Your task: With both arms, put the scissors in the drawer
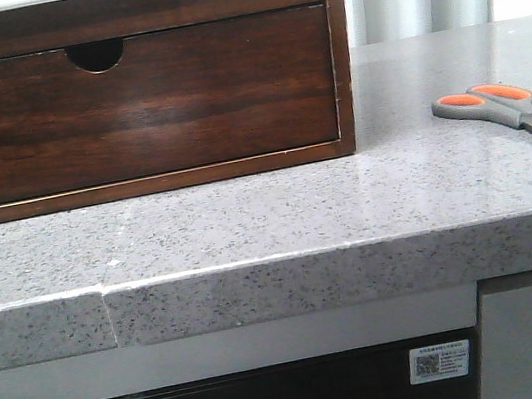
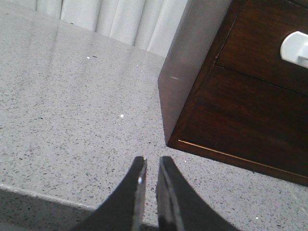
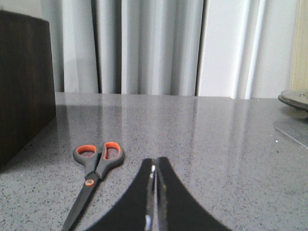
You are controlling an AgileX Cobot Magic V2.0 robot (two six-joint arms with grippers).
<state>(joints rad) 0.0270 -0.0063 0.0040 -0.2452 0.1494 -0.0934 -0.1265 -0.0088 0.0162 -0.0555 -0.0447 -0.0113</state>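
Note:
The scissors (image 1: 509, 105) lie flat on the grey speckled counter at the right, handles toward the cabinet, blades running off the right edge. In the right wrist view the scissors (image 3: 96, 163) lie just beside my right gripper (image 3: 155, 161), which is shut and empty above the counter. The drawer (image 1: 115, 11) is the upper dark wood front, with white showing at its top edge. My left gripper (image 2: 151, 161) is empty, its fingers only a narrow slit apart, low over the counter near the cabinet's corner (image 2: 168, 139). Neither arm shows in the front view.
A lower wood front with a half-round notch (image 1: 96, 54) sits under the drawer. The counter's front edge (image 1: 275, 259) has a dark appliance with a white label (image 1: 439, 361) below it. Curtains hang behind. A round object (image 3: 296, 101) sits at the counter's far side.

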